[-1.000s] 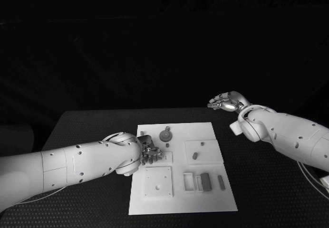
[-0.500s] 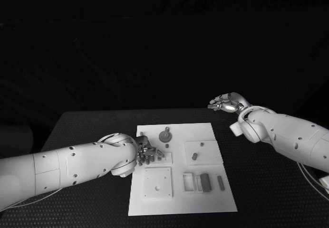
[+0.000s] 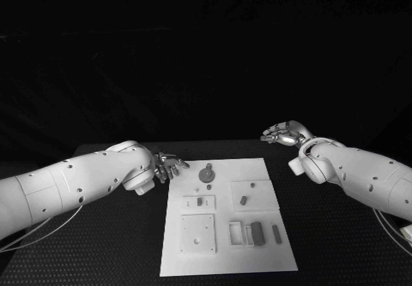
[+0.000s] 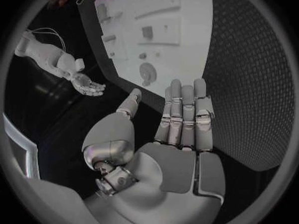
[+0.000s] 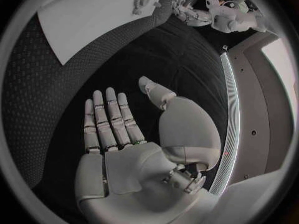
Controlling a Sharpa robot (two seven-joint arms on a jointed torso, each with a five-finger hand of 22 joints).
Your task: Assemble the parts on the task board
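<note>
The left hand (image 3: pixel 167 165) hovers just off the task board's (image 3: pixel 266 238) far left corner, fingers partly curled and close together, holding nothing. On the board, small parts (image 3: pixel 256 229) lie toward the near right; a round piece (image 3: pixel 207 174) sits near the far edge, possibly already seated. The right hand (image 3: pixel 280 132) hangs beyond the far right corner, fingers spread, empty. A careless reach could knock loose parts off their places. No writing is legible.
</note>
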